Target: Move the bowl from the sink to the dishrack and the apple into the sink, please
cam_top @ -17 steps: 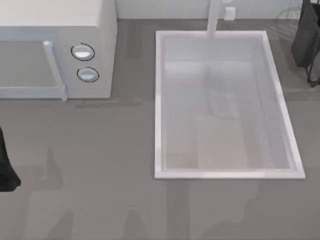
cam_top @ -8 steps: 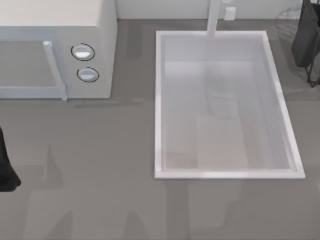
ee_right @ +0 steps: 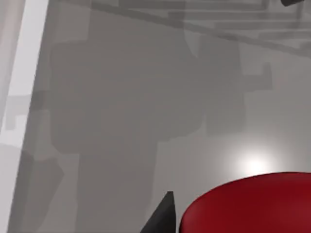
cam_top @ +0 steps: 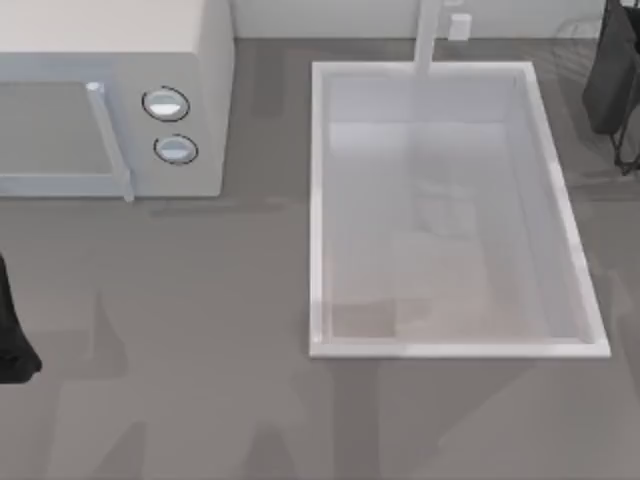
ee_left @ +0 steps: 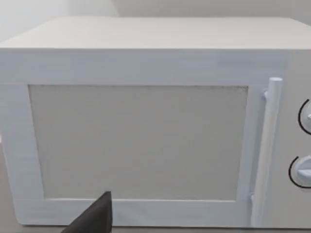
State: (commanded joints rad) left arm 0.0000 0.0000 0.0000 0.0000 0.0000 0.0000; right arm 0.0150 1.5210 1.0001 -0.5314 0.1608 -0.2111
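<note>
Sink [cam_top: 318, 200]: held nothing, so the bowl seemed already out.
Apple [ee_right: 252, 206]: red, close beneath the right gripper, above the counter beside the sink (transfer left).
Grip: cannot tell.

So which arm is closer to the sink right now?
Right. The right arm hangs just to the right of the sink; the left arm is at the table's left edge, nearer the microwave, well away from the sink.
</note>
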